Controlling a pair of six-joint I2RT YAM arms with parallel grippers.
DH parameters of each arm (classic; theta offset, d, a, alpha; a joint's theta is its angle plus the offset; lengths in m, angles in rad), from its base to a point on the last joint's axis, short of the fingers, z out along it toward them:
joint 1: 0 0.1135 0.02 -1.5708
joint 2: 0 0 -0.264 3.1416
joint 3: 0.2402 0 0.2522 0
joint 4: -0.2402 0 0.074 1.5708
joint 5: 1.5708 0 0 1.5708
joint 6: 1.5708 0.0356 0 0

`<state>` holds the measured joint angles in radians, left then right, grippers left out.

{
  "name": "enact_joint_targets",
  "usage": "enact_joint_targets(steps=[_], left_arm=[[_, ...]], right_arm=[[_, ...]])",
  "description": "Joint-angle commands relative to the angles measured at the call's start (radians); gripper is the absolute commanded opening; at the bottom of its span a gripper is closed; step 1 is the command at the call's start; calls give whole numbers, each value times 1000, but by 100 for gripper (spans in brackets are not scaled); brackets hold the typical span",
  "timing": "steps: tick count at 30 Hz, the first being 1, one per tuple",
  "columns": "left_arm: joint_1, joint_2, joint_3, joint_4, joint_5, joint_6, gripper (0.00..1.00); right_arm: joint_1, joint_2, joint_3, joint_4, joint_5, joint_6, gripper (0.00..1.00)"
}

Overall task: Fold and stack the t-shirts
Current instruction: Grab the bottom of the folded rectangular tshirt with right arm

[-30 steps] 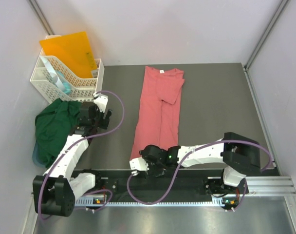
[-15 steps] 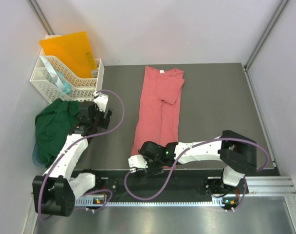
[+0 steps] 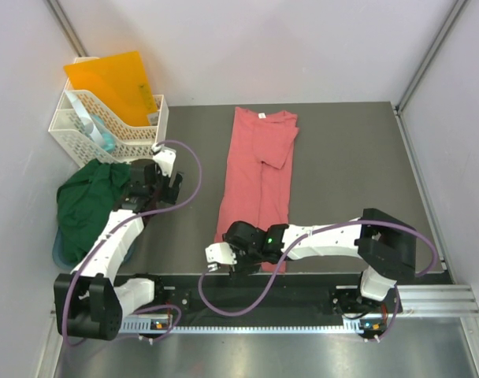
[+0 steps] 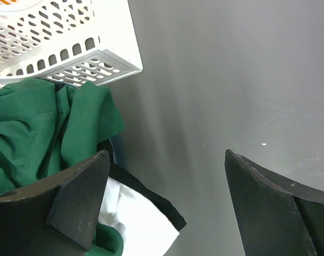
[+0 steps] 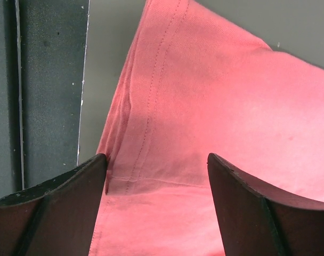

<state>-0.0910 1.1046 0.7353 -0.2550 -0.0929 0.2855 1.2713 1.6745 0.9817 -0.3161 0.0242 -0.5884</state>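
The salmon-pink t-shirt [image 3: 259, 177] lies mid-table as a long strip, its neck label at the far end. Over its near-left hem corner [image 5: 167, 133] hovers my right gripper [image 3: 228, 253] [image 5: 156, 205], open, both fingers straddling pink cloth and nothing pinched. The dark green t-shirt [image 3: 86, 206] [image 4: 39, 128] sits crumpled at the table's left edge. Just right of it is my left gripper [image 3: 154, 179] [image 4: 162, 208], wide open over bare table, its left finger [image 4: 79, 205] at the green cloth's edge.
A white plastic basket [image 3: 105, 126] [image 4: 71, 42] holding an orange folder [image 3: 113, 83] stands at the far left, just beyond the green shirt. White and black cloth [image 4: 138, 221] pokes out under the green shirt. A black rail [image 5: 45, 80] runs along the table's near edge.
My right gripper has barely moved and is still at the pink shirt's near-left corner. The left gripper has shifted slightly farther away.
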Motion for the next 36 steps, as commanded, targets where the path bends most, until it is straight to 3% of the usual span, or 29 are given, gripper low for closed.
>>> enact_joint_targets(steps=[1,36], left_arm=[[7,8,42,46,13,-6,93],[16,104,62,102,53,6,93]], right_arm=[[-6,-33,11,20,-15,13,77],[14,8,-41,54,-40,93,81]])
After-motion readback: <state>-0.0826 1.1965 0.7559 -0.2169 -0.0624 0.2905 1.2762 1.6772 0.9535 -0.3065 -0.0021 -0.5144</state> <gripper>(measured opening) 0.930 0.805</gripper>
